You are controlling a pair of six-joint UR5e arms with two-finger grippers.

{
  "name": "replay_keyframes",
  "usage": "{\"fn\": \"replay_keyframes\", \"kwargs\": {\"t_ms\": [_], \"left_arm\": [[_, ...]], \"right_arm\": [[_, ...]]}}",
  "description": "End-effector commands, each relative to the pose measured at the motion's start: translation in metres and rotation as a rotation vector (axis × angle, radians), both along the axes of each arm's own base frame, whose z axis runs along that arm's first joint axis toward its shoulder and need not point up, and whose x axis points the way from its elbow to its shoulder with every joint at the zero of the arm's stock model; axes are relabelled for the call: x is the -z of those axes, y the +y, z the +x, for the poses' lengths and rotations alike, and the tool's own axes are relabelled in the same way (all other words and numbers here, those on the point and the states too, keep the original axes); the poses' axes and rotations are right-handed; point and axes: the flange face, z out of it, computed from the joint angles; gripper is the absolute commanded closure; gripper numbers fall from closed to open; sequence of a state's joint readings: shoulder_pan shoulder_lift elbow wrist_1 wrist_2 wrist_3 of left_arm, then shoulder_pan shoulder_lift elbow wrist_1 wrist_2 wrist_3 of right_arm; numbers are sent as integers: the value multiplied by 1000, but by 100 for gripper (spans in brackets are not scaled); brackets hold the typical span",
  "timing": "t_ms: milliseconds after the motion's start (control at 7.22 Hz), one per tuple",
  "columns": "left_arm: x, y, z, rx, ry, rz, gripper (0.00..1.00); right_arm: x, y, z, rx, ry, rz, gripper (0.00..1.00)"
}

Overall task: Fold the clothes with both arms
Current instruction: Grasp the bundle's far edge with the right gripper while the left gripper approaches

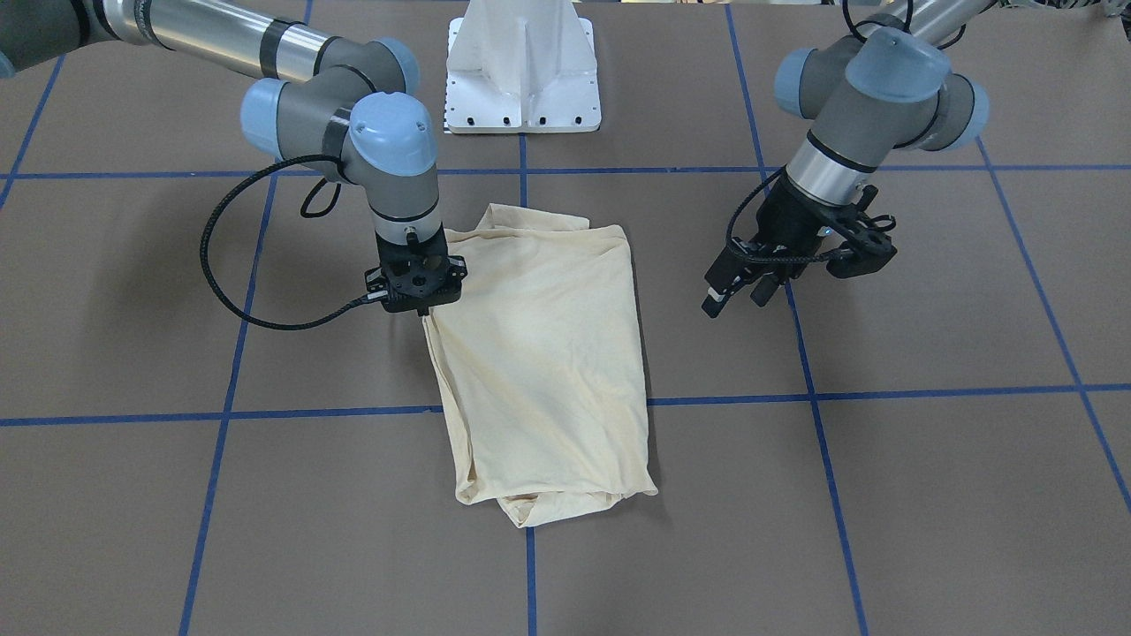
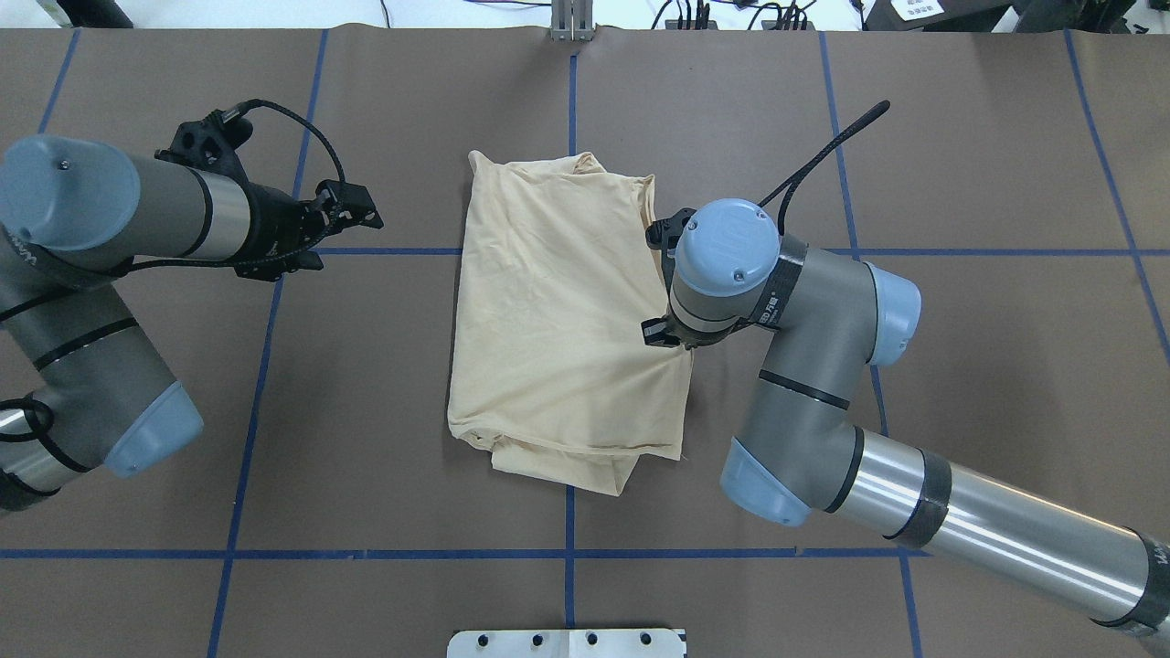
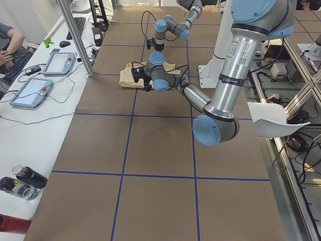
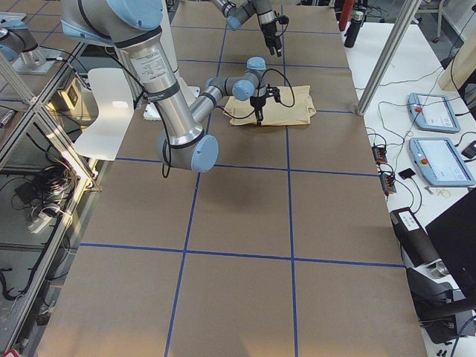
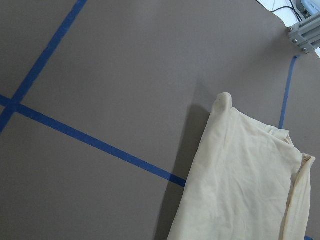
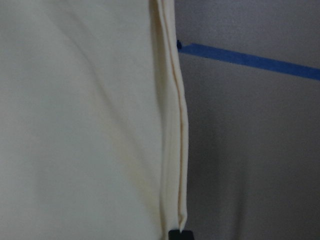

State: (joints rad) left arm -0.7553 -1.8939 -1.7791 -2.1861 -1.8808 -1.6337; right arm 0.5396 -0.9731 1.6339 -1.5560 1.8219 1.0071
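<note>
- The cream-yellow T-shirt (image 2: 558, 311) lies flat between the two arms, folded into a rough rectangle, plain side up, with bunched layers poking out at one short end.
- The right arm (image 2: 804, 366) points its right gripper (image 1: 422, 309) straight down at the shirt's long edge; its fingers are hidden.
- The left arm (image 2: 101, 210) holds the left gripper (image 1: 738, 296) tilted, fingers spread, well apart from the shirt.

The brown tabletop (image 2: 366, 366) is marked into a grid by blue tape lines (image 2: 402, 554). A white bench (image 3: 30, 125) alongside carries two control tablets (image 3: 27, 93) and bottles (image 3: 27, 176). A white panel (image 4: 111, 104) stands opposite.
</note>
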Motion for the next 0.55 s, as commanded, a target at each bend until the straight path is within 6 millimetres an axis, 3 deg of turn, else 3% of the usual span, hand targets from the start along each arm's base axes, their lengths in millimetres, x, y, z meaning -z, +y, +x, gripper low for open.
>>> {"fn": "replay_keyframes", "kwargs": {"t_ms": [0, 416], "left_arm": [[1, -1, 1, 0, 0, 1, 0], [2, -1, 3, -8, 3, 1, 0]], "right_arm": [[7, -10, 9, -37, -26, -19, 0], [33, -29, 21, -71, -97, 27, 0]]}}
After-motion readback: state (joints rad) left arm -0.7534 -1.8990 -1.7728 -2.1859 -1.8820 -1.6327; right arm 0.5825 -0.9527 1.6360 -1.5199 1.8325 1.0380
